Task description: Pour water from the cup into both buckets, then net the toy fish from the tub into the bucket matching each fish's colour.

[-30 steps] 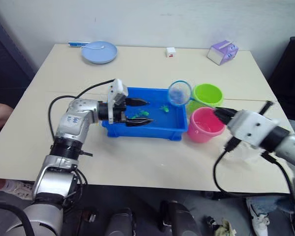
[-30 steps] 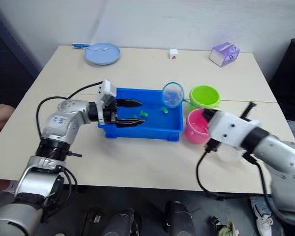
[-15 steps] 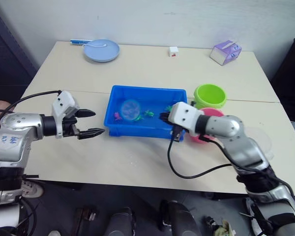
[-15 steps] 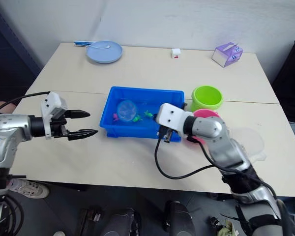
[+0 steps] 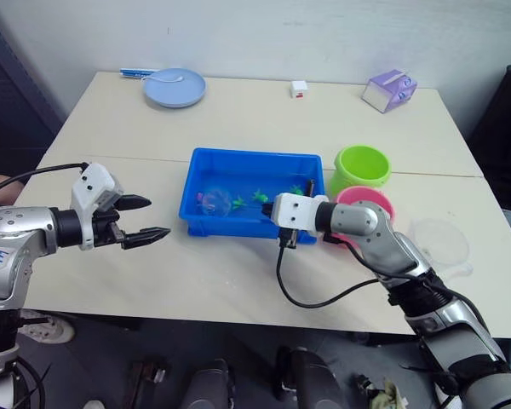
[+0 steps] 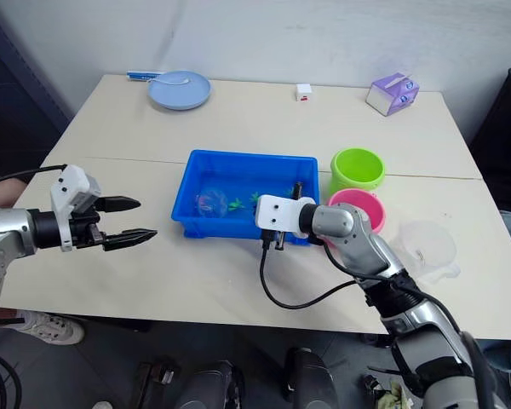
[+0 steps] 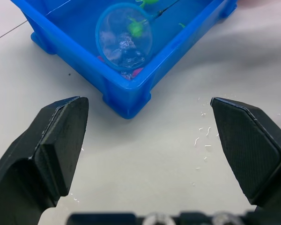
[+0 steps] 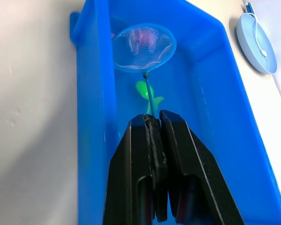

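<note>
The blue tub (image 5: 247, 223) sits mid-table, with small green toy fish (image 5: 260, 198) and a pink one (image 7: 138, 71) in its water. My right gripper (image 8: 153, 117) reaches over the tub's near wall, shut on the thin handle of a round net (image 8: 144, 47). The net's hoop lies low in the tub, with something pink showing through the mesh. My left gripper (image 5: 157, 217) hangs open over bare table left of the tub, holding nothing. The lime green bucket (image 5: 362, 166) and pink bucket (image 5: 368, 204) stand right of the tub. The clear cup (image 5: 443, 243) rests at the far right.
A pale blue plate (image 5: 175, 87) with a spoon lies at the back left. A small white cube (image 5: 299, 88) and a purple box (image 5: 387, 90) sit at the back. A black cable (image 5: 324, 294) loops from my right wrist over the table's near side.
The net went from above the tub's right end down into the water and across to its left end. My left gripper drew out of the tub, leftward, still open.
</note>
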You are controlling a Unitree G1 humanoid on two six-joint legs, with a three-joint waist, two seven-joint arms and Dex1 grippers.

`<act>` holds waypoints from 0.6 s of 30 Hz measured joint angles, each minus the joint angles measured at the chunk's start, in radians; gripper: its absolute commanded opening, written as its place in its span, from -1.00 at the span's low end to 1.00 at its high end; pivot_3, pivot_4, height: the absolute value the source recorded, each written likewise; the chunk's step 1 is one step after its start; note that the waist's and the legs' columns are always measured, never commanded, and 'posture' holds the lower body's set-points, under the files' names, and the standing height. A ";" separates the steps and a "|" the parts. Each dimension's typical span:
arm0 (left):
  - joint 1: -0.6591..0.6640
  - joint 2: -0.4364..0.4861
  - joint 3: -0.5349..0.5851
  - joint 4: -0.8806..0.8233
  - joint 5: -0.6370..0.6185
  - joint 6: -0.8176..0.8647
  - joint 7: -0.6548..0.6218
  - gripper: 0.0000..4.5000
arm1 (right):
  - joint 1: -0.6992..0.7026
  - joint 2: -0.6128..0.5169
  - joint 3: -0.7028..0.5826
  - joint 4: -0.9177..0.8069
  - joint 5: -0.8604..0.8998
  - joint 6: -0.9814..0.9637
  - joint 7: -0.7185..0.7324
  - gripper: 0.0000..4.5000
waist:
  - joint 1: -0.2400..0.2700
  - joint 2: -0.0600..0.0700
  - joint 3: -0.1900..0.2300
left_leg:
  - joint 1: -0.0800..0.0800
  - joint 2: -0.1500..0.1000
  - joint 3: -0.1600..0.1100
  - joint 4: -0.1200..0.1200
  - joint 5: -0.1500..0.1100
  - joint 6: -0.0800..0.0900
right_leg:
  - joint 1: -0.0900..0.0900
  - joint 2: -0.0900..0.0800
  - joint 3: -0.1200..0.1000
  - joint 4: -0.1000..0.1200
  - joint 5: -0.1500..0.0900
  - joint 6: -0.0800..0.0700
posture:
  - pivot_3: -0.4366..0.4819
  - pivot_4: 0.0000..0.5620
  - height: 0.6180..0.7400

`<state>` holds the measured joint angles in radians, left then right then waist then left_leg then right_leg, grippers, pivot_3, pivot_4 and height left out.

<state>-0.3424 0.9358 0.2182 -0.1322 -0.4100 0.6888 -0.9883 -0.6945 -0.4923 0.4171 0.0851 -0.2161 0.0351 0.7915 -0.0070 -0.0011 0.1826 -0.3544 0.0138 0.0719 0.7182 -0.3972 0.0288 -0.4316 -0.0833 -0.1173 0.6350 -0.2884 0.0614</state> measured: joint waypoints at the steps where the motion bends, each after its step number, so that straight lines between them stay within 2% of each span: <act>1: 0.000 0.001 0.000 -0.006 -0.001 0.000 0.003 1.00 | -0.005 -0.002 0.009 0.016 -0.018 -0.025 -0.001 -0.66 | -0.001 0.000 0.000 | 0.000 0.000 0.000 0.000 0.000 0.000 | 0.000 0.000 0.000 0.000 0.000 0.000 | -0.05 -0.47 0.99; 9: -0.001 0.000 0.000 -0.010 -0.014 -0.003 0.023 1.00 | -0.036 -0.002 0.020 0.104 -0.101 -0.151 -0.005 -0.66 | -0.001 0.000 0.000 | 0.000 0.000 0.000 0.000 0.000 0.000 | 0.000 0.000 0.000 0.000 0.000 0.000 | -0.05 -0.47 0.99; 18: -0.001 -0.025 -0.001 -0.010 -0.015 -0.020 0.041 1.00 | -0.055 0.056 0.011 0.125 -0.032 -0.163 0.083 -0.66 | -0.010 0.000 0.000 | 0.000 0.000 0.000 0.000 0.000 0.000 | 0.000 0.000 0.000 0.000 0.000 0.000 | -0.05 -0.47 0.99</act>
<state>-0.3430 0.9111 0.2170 -0.1419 -0.4251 0.6688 -0.9475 -0.7496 -0.4363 0.4277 0.2106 -0.2478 -0.1278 0.8747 -0.0166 -0.0010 0.1826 -0.3543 0.0142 0.0718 0.7181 -0.3972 0.0287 -0.4315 -0.0832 -0.1174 0.6351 -0.2884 0.0613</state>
